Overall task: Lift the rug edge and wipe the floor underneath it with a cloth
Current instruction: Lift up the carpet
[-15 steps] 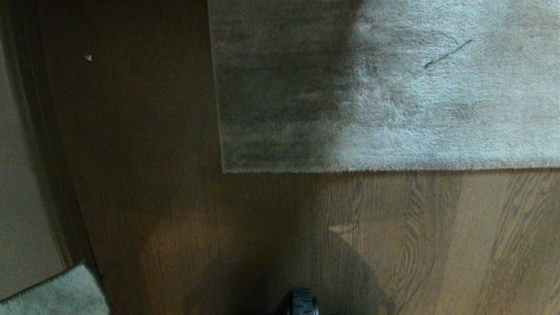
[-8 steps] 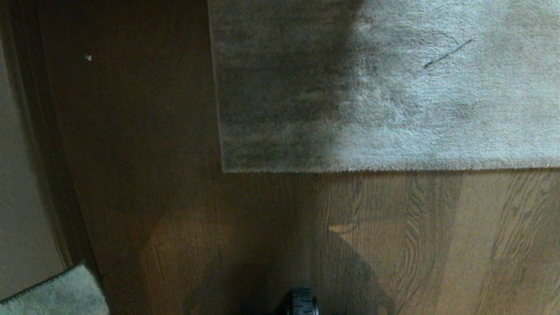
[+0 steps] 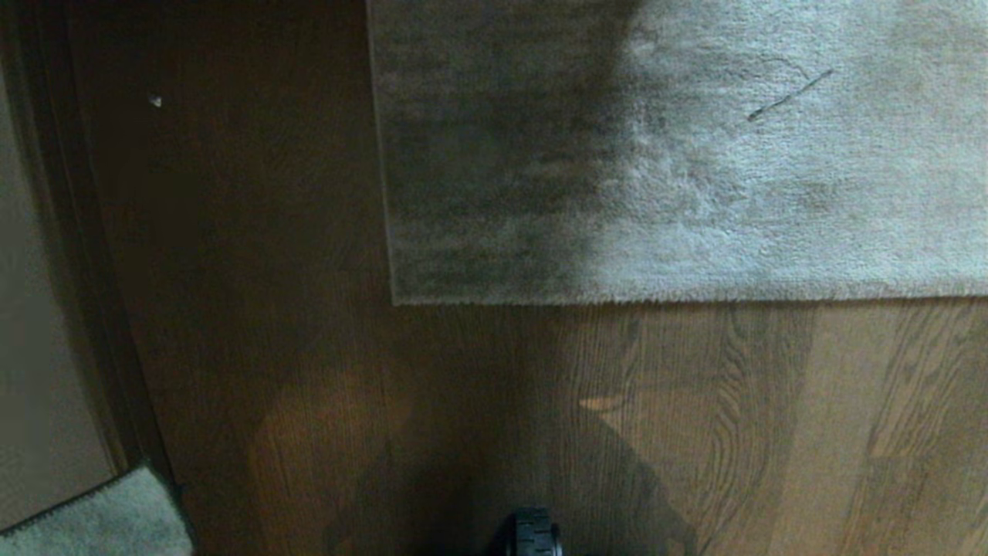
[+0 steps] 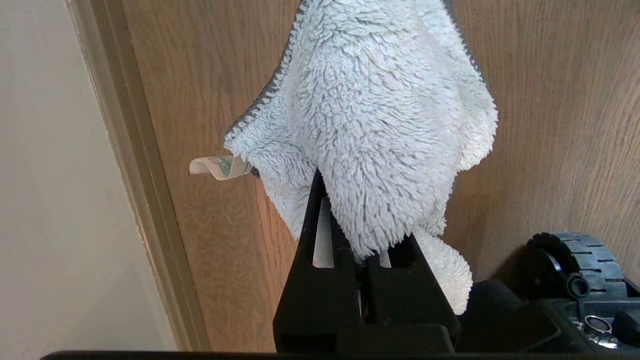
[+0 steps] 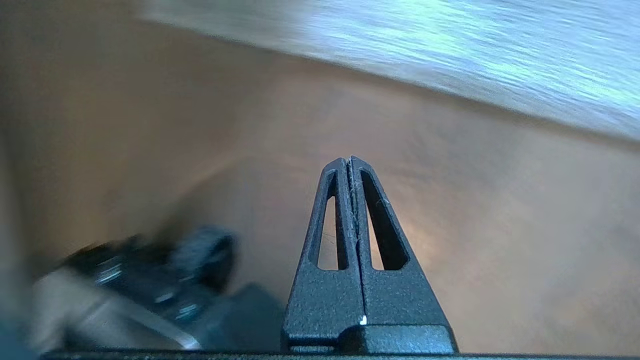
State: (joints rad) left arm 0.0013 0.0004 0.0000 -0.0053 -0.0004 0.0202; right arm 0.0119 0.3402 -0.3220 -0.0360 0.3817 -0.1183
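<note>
The grey-beige rug (image 3: 695,154) lies flat at the upper right of the head view. Its rug edge (image 3: 656,299) runs straight to a square corner (image 3: 395,300). Brown plank floor (image 3: 478,401) surrounds it. In the left wrist view my left gripper (image 4: 345,172) is shut on the cloth (image 4: 380,115), a fluffy pale grey-blue rag that hangs over the fingertips and hides them. A corner of the cloth (image 3: 100,517) shows at the head view's lower left. My right gripper (image 5: 350,160) is shut and empty above bare floor (image 5: 500,225), with the rug (image 5: 450,50) beyond it.
A pale wall with a dark baseboard (image 3: 85,309) borders the floor on the left, close to the left gripper (image 4: 140,200). My base wheel (image 3: 532,534) sits at the bottom centre. A white speck (image 3: 155,101) lies on the floor and a dark thread (image 3: 787,96) on the rug.
</note>
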